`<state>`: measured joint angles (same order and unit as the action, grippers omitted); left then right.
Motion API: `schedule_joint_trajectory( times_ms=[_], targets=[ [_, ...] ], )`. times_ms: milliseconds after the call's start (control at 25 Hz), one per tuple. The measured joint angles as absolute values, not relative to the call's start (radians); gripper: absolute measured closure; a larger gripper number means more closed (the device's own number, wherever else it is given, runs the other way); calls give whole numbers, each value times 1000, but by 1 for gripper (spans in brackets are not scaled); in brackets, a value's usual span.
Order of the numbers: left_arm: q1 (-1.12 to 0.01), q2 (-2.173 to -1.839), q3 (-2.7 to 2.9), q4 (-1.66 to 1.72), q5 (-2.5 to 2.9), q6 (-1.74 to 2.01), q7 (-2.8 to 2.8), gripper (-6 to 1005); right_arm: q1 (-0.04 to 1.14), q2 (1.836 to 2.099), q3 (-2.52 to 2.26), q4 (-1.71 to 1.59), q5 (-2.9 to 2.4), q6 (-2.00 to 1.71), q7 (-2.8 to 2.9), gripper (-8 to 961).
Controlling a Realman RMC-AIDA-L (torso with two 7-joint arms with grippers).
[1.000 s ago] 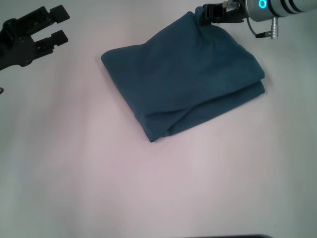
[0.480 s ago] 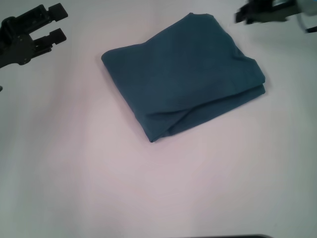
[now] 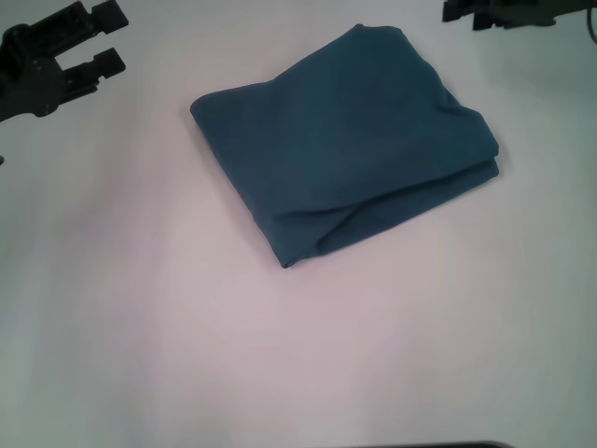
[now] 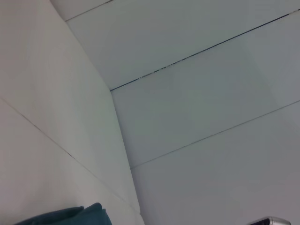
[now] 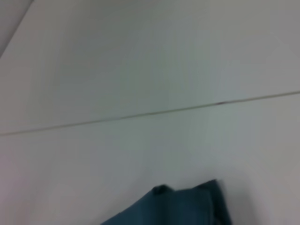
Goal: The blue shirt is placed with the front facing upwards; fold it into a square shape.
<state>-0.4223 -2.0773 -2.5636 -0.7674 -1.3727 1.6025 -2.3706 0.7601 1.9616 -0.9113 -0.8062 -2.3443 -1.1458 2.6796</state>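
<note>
I can read no print, label or lettering on the blue shirt [image 3: 343,147]; it lies folded into a rough square on the white table [image 3: 280,355], toward the far side, its layered edges facing me. From the head view I see my left gripper [image 3: 103,39] at the far left corner, fingers spread, well clear of the cloth. My right gripper [image 3: 459,11] sits at the far right edge, and I cannot tell its state. Each wrist view catches only a corner of the shirt.
</note>
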Motion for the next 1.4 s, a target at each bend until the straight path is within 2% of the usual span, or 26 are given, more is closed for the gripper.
schedule_joint_trajectory(
  times_ms=[240, 480, 520, 720, 800, 1000, 1400],
  targets=[
    [-423, -2041, -2480, -769, -1309, 1629, -2477, 239, 711, 1963, -844, -834, -2281, -1299, 2402, 412],
    [-424, -2041, -2433, -767, -1290, 1641, -2518, 245, 479, 2023, -700, -916, -1966, -1526, 1798, 404],
    [-426, -2041, -2417, -768, -1284, 1640, -2529, 246, 439, 2033, -693, -925, -1935, -1555, 1734, 377],
    [-452, -2066, -2362, -776, -1216, 1593, -2605, 251, 284, 2061, -620, -912, -1834, -1704, 1428, 244],
    [-466, -2086, -2360, -776, -1198, 1566, -2625, 253, 247, 2074, -560, -894, -1805, -1752, 1355, 26],
    [-522, -2135, -2336, -758, -1104, 1467, -2690, 258, 222, 2084, -497, -868, -1802, -1810, 1302, 28],
    [-563, -2161, -2280, -702, -1008, 1351, -2784, 269, 239, 2085, -495, -856, -1817, -1802, 1299, 32]
  ],
)
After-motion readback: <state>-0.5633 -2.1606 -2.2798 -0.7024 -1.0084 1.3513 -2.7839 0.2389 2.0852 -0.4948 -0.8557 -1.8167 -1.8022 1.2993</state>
